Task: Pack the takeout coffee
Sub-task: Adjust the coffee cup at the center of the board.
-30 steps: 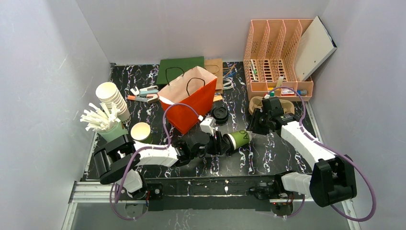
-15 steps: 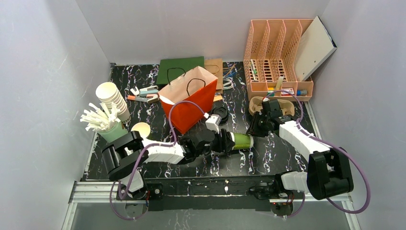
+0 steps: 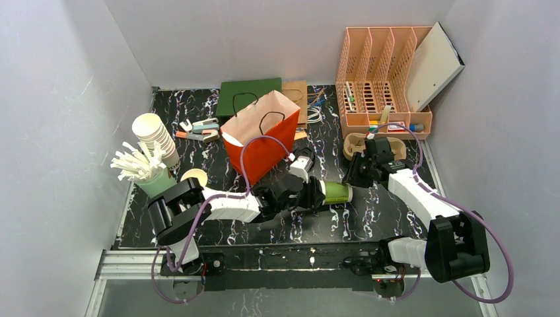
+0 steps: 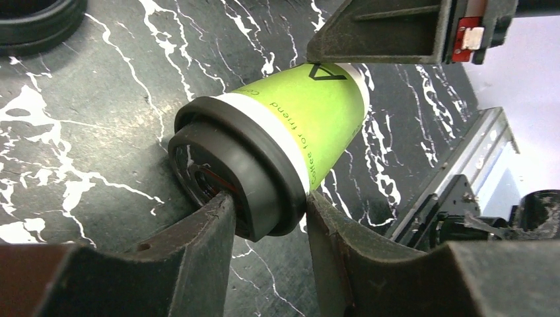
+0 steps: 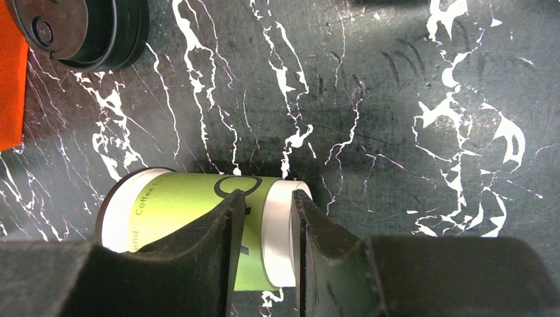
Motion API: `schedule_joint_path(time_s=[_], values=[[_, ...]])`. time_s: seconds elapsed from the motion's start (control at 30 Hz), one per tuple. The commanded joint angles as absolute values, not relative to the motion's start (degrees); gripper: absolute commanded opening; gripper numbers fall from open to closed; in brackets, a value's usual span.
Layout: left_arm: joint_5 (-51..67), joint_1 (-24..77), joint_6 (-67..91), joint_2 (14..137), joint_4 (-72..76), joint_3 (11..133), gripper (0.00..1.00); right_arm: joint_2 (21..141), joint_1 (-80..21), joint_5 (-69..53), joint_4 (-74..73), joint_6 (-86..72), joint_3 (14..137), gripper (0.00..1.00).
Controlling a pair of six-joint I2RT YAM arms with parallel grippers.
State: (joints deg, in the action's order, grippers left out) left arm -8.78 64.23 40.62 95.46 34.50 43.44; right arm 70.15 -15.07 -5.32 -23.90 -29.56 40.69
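Observation:
The takeout coffee [image 3: 335, 193] is a green paper cup with a black lid, lying on its side on the dark marble table [image 3: 370, 211]. My left gripper [image 3: 314, 195] is shut on its lid end. In the left wrist view both fingers clamp the black lid [image 4: 231, 165] of the cup [image 4: 310, 112], gripper point [image 4: 267, 198]. My right gripper [image 3: 354, 177] hangs over the cup's base end. In the right wrist view its fingers stand narrowly apart [image 5: 267, 198] over the cup's white base band [image 5: 178, 205], holding nothing.
An open orange paper bag [image 3: 261, 135] stands behind the left arm. A loose black lid lies beside it. A lidless green cup [image 3: 193, 177], a white cup stack [image 3: 155, 135], stirrers [image 3: 139, 162], a pink organizer [image 3: 383, 79] and a cardboard carrier [image 3: 356, 142] surround the area.
My left gripper has carried the cup to the right and turned it level. My right gripper has stayed close to the cup's base end.

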Motion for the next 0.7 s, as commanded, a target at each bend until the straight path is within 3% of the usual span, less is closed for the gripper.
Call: schedule_joint_path(time_s=[0.0,0.27,0.67], values=[[-11.2,64.3,37.1,94.9,31.9,48.2,0.38,68.4,-15.7,-12.8,-24.7,-30.9,41.0,0.40],[-14.9,64.4,29.2,90.5,18.5,54.3,0.34,68.7,-15.8,-16.2,-23.5,-31.6,39.7,0.41],[-12.0,65.7,13.8,88.1,-1.8,67.6,0.32,71.3,-16.2,-24.9,-16.7,-36.0,39.1,0.52]])
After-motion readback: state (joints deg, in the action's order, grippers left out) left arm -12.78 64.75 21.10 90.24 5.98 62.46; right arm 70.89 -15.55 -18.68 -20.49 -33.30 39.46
